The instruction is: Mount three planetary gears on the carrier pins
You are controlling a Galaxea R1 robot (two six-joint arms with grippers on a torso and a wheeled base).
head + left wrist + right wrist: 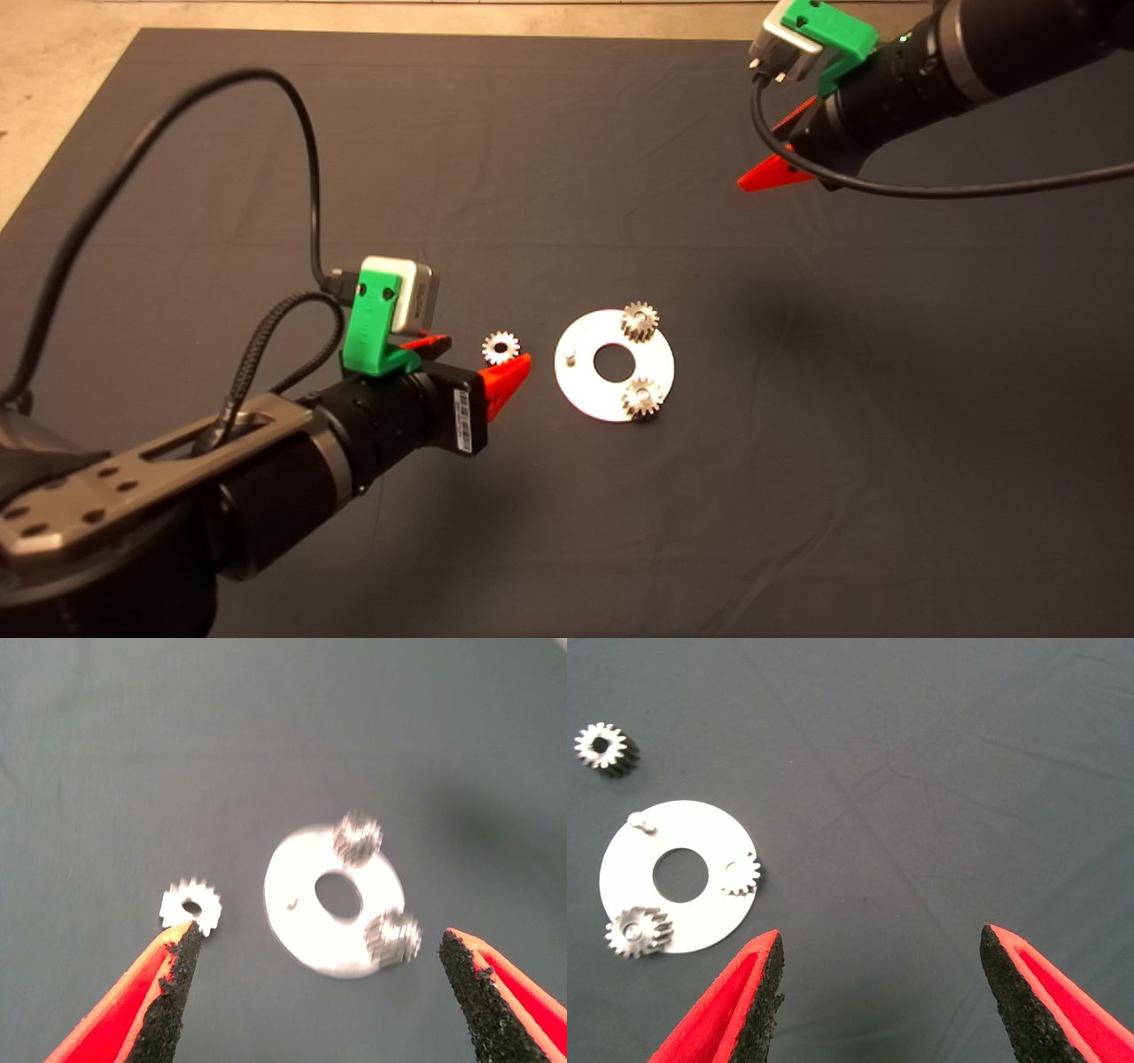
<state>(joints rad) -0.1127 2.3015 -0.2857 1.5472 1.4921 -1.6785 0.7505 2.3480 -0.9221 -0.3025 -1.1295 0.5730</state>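
Note:
A flat silver disc (pixel 585 390) lies mid-mat with two planetary gears (pixel 639 320) (pixel 641 398) seated on carrier pins. The pin (pixel 571 359) on the side facing the left arm stands bare. A loose gear (pixel 500 347) lies flat on the mat just left of the disc. My left gripper (pixel 489 347) hovers open over that gear. In the left wrist view the gear (pixel 190 905) sits at one fingertip and the disc (pixel 292 930) shows between the fingers. My right gripper (pixel 764 152) is raised at the far right, open. Its wrist view shows the disc (pixel 647 904) and the loose gear (pixel 604 747).
The dark mat (pixel 797 443) covers the table, with a pale floor strip (pixel 71 53) along its far-left edge. Black cables loop from both wrists above the mat.

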